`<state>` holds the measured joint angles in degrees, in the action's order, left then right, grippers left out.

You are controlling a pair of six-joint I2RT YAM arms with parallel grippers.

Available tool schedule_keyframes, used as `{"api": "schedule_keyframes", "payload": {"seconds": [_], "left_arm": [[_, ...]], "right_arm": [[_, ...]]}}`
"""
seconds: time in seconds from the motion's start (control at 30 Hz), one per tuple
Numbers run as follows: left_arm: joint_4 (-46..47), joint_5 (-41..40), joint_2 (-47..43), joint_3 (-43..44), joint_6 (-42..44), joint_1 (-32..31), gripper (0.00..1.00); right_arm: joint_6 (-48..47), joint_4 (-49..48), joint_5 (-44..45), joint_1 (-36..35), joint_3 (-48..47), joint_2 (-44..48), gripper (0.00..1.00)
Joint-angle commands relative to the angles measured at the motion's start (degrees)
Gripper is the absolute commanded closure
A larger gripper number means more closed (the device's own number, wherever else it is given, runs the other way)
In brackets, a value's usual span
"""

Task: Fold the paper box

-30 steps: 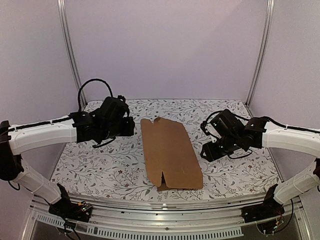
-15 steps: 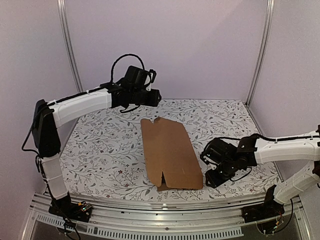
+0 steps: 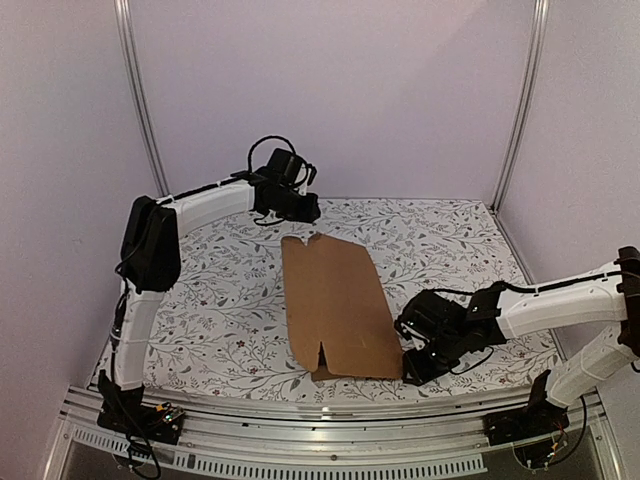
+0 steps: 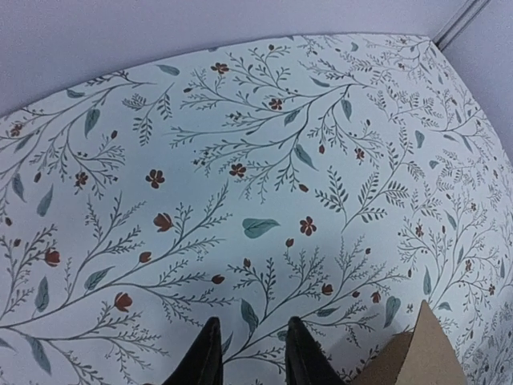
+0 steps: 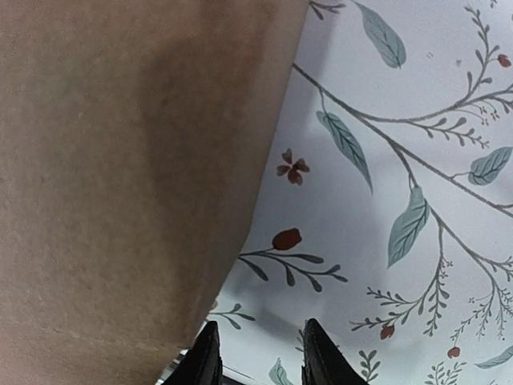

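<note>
The paper box (image 3: 338, 303) is a flat brown cardboard sheet lying in the middle of the floral table. My left gripper (image 3: 306, 208) hovers just beyond its far edge; in the left wrist view the gripper (image 4: 252, 341) is open and empty over the cloth, with a cardboard corner (image 4: 421, 361) at the lower right. My right gripper (image 3: 407, 352) sits low at the sheet's near right corner. In the right wrist view the gripper (image 5: 260, 346) is open and empty, right beside the cardboard's edge (image 5: 120, 184).
The floral tablecloth (image 3: 210, 310) covers the whole table. Purple walls and metal posts (image 3: 137, 95) enclose the back and sides. A metal rail (image 3: 330, 435) runs along the near edge.
My left arm swung from the left side across to the sheet's far edge. My right arm dropped and moved nearer, to the sheet's near right corner.
</note>
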<state>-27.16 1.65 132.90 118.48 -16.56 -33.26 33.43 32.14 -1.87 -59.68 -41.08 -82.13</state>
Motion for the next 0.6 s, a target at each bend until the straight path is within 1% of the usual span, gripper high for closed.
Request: {"api": "schedule_keyframes", "payload": {"seconds": [0.0, 0.1, 0.23, 0.43, 0.57], "left_arm": [[-2.72, 9.28, 3.84, 1.54, -1.71, 1.46, 0.75], [-3.78, 12.60, 4.85, 1.18, -1.19, 1.57, 0.77], [-3.78, 16.53, 4.59, -1.47, 0.13, 1.61, 0.78], [-2.71, 19.67, 1.61, -8.70, 1.57, 1.95, 0.80], [-0.56, 20.44, -1.43, -14.97, 1.54, 2.72, 0.81]], "right_arm": [[1.92, -5.19, -0.60, -0.41, 0.58, -1.90, 0.68], [2.45, -6.86, -0.29, -0.39, 0.56, -2.58, 0.69], [3.38, -8.10, 0.66, -0.42, -0.10, -3.75, 0.71], [4.83, -9.83, 5.28, -0.39, -0.57, -4.02, 0.73], [5.57, -10.55, 6.55, 0.01, -0.63, -3.68, 0.73]]}}
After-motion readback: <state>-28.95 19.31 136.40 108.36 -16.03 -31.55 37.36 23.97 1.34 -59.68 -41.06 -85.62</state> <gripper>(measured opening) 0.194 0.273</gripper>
